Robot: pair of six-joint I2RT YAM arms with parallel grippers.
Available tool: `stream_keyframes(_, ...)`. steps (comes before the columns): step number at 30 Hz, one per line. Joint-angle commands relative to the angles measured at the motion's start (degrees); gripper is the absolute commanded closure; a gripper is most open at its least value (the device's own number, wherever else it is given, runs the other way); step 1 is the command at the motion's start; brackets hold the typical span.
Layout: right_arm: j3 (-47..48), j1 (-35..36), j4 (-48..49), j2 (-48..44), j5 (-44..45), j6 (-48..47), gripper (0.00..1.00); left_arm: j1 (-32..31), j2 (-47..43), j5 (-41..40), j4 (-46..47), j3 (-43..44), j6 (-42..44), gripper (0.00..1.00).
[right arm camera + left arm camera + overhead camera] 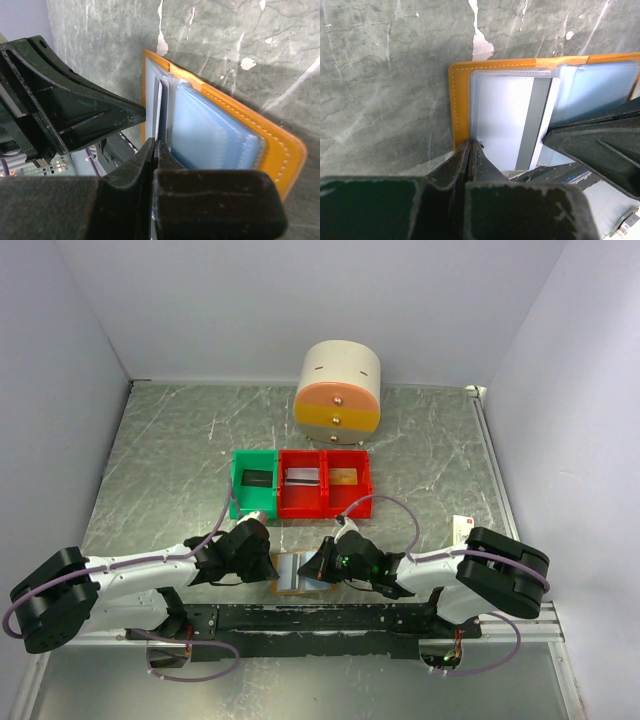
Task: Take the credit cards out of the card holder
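The card holder (292, 576) lies open on the table between my two grippers, orange rim (459, 100) outside and pale blue pockets (215, 135) inside. A grey-silver credit card (505, 120) with a dark stripe sits in a clear sleeve, its right edge poking out. My left gripper (471, 145) is shut on the holder's left edge, where rim meets sleeve. My right gripper (159, 145) is shut on the thin pale edge of that card (160, 107). In the top view the left gripper (268, 560) and right gripper (322, 566) flank the holder.
Behind the holder stand a green bin (240, 502) and a red two-part bin (325, 502); a grey card (302, 478) and a gold card (345, 476) lie in the red one. A round cream drawer unit (339, 387) is farther back. A small white tag (462, 530) lies at right.
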Motion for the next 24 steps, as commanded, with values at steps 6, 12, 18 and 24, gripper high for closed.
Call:
stream_keyframes(6,-0.5,0.0,0.3,-0.9,-0.8,1.6,1.0,-0.2,1.7,-3.2,-1.7,-1.7,1.1,0.93)
stream_keyframes(12,-2.0,-0.4,-1.1,-3.5,0.4,2.9,1.0,-0.2,0.8,-3.6,-2.2,-2.0,0.8,0.93)
stream_keyframes(18,-3.2,-1.3,-2.7,-5.0,0.1,3.9,1.0,-0.3,1.0,-3.1,-1.8,-1.9,0.9,0.93)
stream_keyframes(24,-1.1,-1.1,-1.2,0.4,-3.4,3.3,0.84,-0.2,2.0,-2.7,-1.1,-1.6,1.2,0.93)
